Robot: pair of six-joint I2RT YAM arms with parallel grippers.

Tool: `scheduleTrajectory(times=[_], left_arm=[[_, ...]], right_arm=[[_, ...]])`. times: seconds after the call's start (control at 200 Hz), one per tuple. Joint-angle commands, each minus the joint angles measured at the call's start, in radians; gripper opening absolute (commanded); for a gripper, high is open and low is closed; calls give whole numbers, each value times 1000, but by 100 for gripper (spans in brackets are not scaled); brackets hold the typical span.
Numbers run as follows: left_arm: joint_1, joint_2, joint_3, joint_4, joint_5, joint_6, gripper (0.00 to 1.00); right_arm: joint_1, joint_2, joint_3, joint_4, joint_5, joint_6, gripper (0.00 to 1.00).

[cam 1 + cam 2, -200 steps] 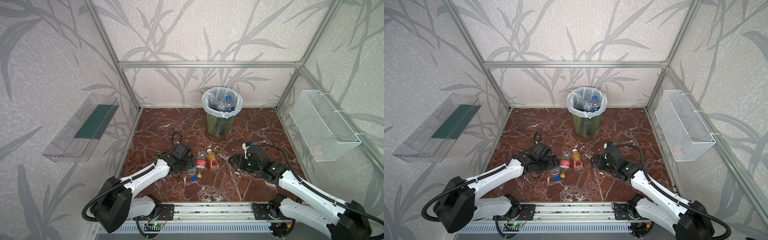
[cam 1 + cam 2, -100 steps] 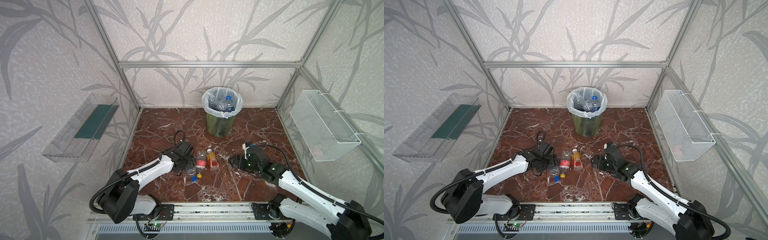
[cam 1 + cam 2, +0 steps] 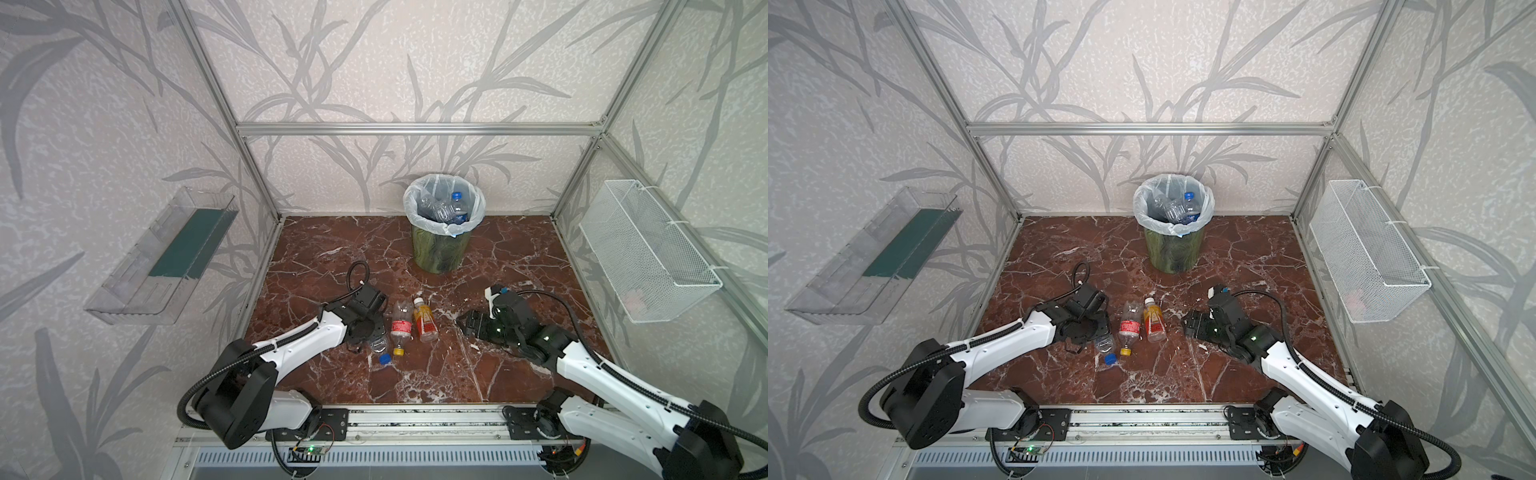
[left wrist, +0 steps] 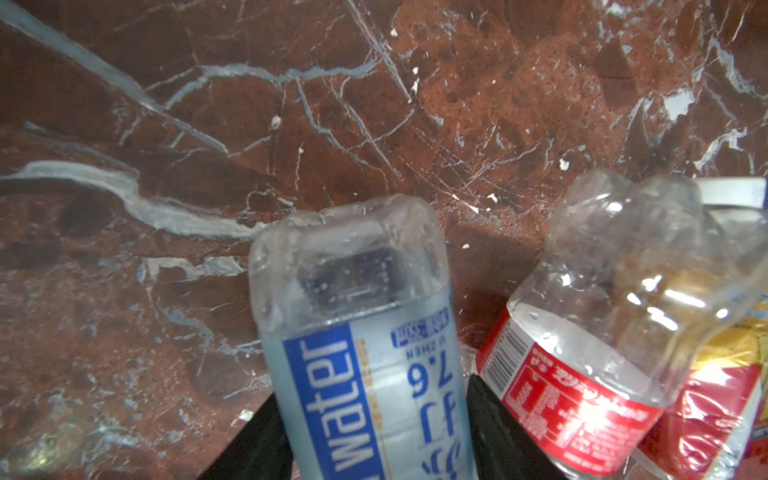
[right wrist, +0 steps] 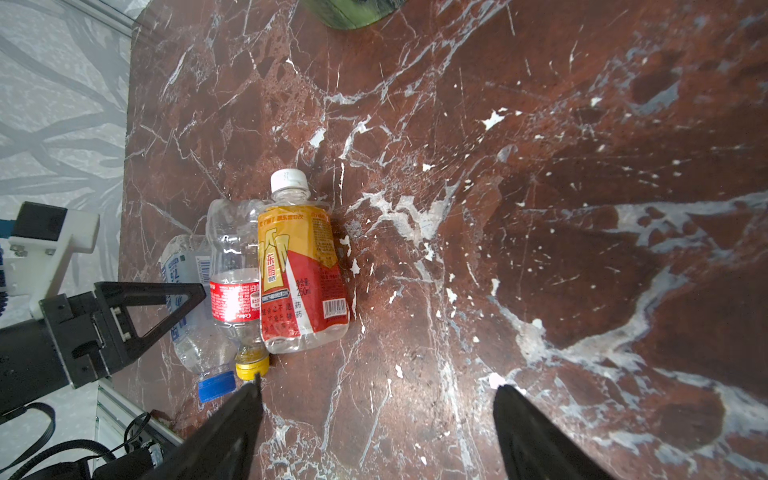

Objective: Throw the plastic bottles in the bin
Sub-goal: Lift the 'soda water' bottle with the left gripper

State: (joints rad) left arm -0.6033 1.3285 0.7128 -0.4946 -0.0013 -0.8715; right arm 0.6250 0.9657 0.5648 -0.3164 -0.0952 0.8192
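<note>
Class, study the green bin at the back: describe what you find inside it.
Inside the bin, within its white bag, lie several clear bottles, one with a blue cap. Anything beneath them is hidden by the pile and the wall.

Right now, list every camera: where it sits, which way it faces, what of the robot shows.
Both top views: high above the arm bases, looking down and back over the marble floor to the bin; both arms, left tool and right tool show.
Left wrist: on the left arm, looking along the tool at the blue-label bottle between its black fingers.
Right wrist: on the right arm, looking down at the orange bottle; its open fingers and the left tool show.
Shared: both wrist views show the red-label bottle.
</note>
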Motion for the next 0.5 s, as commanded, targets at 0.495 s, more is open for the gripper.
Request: scheduleTrajectory(times=[0.495], left_arm=[[-3, -166, -81, -94, -31, 2, 53]], right_arm=[[4, 0, -14, 27, 3, 1, 86]])
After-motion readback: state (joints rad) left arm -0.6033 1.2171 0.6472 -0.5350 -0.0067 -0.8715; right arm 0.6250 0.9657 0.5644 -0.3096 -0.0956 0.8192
